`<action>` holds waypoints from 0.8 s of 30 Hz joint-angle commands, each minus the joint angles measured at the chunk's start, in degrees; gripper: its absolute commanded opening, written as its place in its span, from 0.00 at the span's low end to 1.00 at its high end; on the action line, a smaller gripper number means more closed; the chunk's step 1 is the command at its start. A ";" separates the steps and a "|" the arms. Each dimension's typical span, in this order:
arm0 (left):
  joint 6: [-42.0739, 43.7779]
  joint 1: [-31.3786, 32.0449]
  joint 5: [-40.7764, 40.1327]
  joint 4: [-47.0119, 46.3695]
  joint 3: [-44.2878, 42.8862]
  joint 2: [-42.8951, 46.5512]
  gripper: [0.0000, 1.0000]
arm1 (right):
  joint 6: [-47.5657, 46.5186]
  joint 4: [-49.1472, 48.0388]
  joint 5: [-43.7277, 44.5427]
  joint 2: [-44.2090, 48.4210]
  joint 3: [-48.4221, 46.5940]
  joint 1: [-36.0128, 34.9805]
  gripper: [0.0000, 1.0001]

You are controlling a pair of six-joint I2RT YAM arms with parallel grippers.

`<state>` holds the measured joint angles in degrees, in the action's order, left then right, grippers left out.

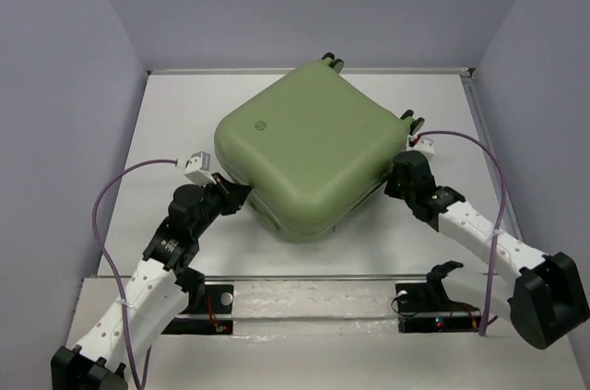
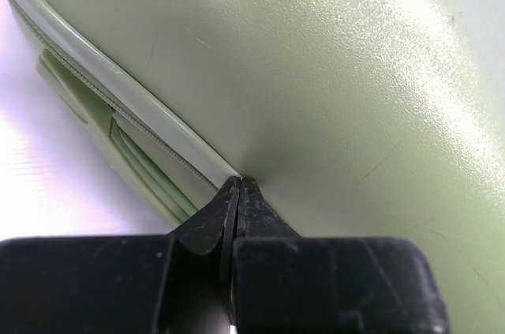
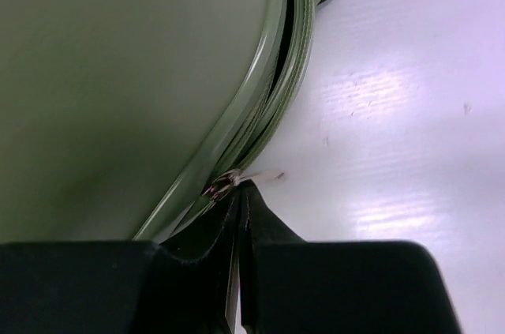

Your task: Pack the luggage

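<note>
A white table (image 1: 166, 113) boxed in by pale walls (image 1: 55, 40) carries the case (image 1: 313, 146), which lies flat near the middle, turned at an angle, logo (image 1: 261, 125) up and wheels (image 1: 330, 61) toward the far side. The lid is down on the base, so any contents are hidden and closing the zip looks like the step in hand.

The left gripper (image 2: 239, 184) sits at the case's near-left side. Its fingers are pressed together with nothing between them, and the tips touch the shell just above the rim (image 2: 118, 81). That reads as bracing, pushing the lid down or keeping the case from sliding while the other arm works.

The right gripper (image 3: 239, 192) is at the right side, low against the zip seam (image 3: 276, 105). Its fingers are also together, apparently pinching the small zip pull (image 3: 229, 182), whose pale tab pokes out toward the table. Coming in along the seam suits drawing the pull round the edge.

The seam gapes a little beyond the pull, so I judge the zip only partly run. The next move needs a steady pull along the curve, since the thin tab could slip out or the case could swivel
</note>
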<state>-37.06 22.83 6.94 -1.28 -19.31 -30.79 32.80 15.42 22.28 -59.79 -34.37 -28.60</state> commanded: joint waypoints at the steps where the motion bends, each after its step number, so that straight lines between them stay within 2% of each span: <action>1: -0.91 4.14 0.71 -5.83 1.99 -0.50 0.06 | -7.66 -18.02 -11.17 -5.67 -2.54 5.13 0.07; 7: -0.65 9.77 -5.88 -5.93 2.17 -0.60 0.06 | -10.29 -25.34 -26.74 -20.78 -11.15 9.43 0.07; 10: -0.56 12.24 -9.13 -5.49 1.56 0.20 0.06 | -10.91 -29.04 -30.35 -24.74 -15.53 11.01 0.07; 12: -0.56 13.29 -9.31 -5.31 1.29 0.29 0.06 | -9.95 -28.43 -29.23 -25.29 -17.04 11.72 0.07; 14: -0.21 13.99 -9.14 -5.31 0.86 0.64 0.06 | -9.59 -26.60 -28.35 -24.16 -16.70 12.25 0.09; 17: 1.11 16.45 -8.87 -5.66 0.15 1.25 0.06 | -8.80 -25.18 -29.40 -20.29 -12.06 12.25 0.24; 18: 2.42 17.33 -8.79 -5.75 -0.63 1.25 0.06 | -8.89 -25.26 -30.62 -16.62 -7.08 12.25 0.32; 19: 3.13 18.99 -8.26 -6.10 -0.99 0.56 0.06 | -9.15 -25.79 -34.29 -14.67 -4.50 12.25 0.35; 21: 4.10 20.58 -5.82 -6.80 -1.43 -1.02 0.06 | -9.50 -26.05 -36.95 -10.11 1.55 9.20 0.38; 24: 4.27 23.31 -5.00 -7.16 -1.26 -4.54 0.06 | -9.33 -25.70 -39.59 -7.37 5.79 4.80 0.39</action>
<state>-35.31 43.70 0.62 -5.10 -18.22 -32.49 23.27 -6.48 -9.08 -70.63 -33.82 -18.46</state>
